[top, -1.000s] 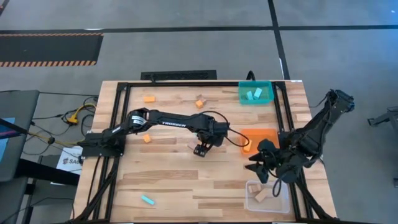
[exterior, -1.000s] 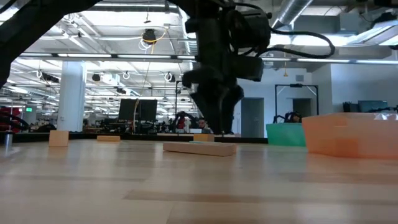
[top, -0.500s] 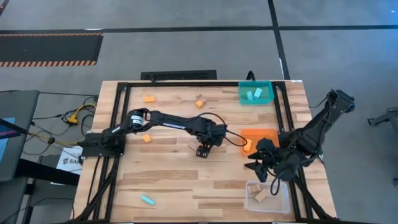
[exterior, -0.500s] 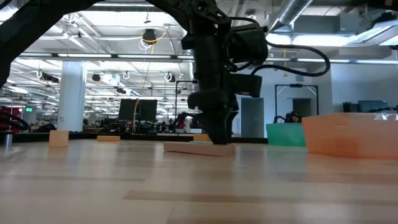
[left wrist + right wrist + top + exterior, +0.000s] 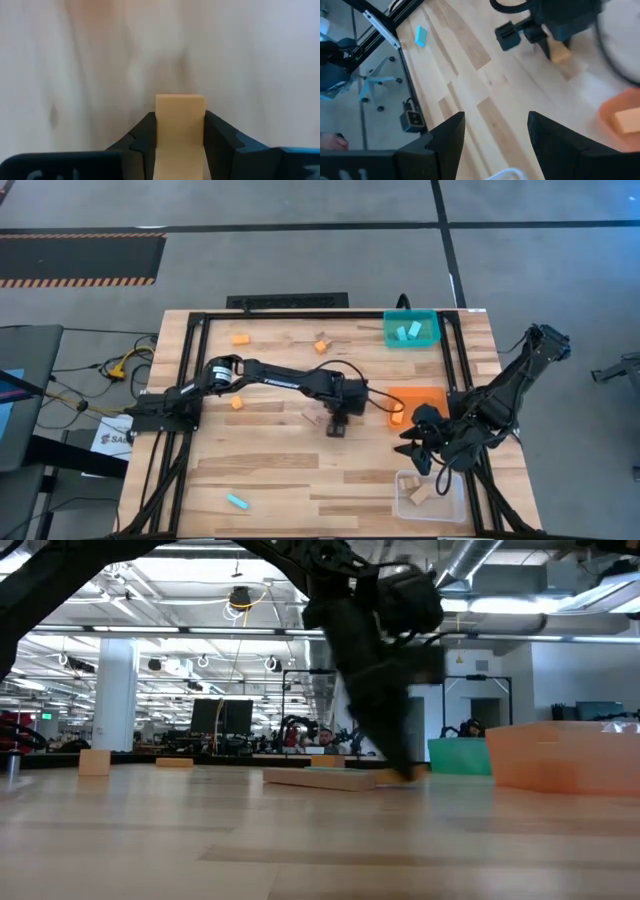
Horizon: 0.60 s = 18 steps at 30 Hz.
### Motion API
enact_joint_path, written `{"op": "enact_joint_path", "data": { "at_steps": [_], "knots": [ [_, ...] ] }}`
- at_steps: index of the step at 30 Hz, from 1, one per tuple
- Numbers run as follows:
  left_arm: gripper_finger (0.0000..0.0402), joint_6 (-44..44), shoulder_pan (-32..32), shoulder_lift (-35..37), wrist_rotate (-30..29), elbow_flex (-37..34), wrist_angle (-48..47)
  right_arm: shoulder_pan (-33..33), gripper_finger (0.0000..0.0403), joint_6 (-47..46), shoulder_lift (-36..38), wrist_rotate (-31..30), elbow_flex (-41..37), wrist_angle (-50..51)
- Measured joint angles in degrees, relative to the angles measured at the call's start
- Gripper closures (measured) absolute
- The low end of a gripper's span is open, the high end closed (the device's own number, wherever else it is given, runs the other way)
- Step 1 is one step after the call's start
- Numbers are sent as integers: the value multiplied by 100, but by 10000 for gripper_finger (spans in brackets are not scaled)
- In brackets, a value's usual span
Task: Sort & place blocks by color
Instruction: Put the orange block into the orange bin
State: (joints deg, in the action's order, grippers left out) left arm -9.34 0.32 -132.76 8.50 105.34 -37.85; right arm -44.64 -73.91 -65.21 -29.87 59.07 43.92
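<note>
While clamped: orange block (image 5: 179, 127), orange bin (image 5: 418, 401) beside.

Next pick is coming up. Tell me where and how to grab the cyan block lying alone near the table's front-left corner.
Grip the cyan block across its two long sides, at mid-length, coming straight down from above. It lies flat on the table, slightly skewed to the edge, with open wood all round, so turning the wrist to match its skew should be enough.

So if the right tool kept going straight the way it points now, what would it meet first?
Probably bare table: the open right tool aims across the boards, with the left tool and its orange block off to one side and a cyan block farther out. Depth is uncertain.
</note>
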Motion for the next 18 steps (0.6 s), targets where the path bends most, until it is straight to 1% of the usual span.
{"op": "enact_joint_path", "data": {
  "at_steps": [2,4,5,7,12,14,18],
  "knots": [
    [304,385,-15,-1,472,41,692,-2,163,-42,9,141,0,-162],
    [304,956,-23,0,1001,68,1758,-37,163,-6,36,222,15,-220],
    [304,1224,-31,6,1100,76,2245,-78,163,22,49,218,58,-246],
    [304,1591,-40,12,994,83,2995,-189,163,31,85,125,195,-249],
    [304,2226,13,12,549,81,4463,-414,163,271,87,-266,531,-198],
    [304,2418,24,-119,313,132,5108,-445,163,422,90,-415,649,-204],
    [304,2813,48,-526,263,265,5522,-371,163,680,87,-529,783,-262]
  ]
}}
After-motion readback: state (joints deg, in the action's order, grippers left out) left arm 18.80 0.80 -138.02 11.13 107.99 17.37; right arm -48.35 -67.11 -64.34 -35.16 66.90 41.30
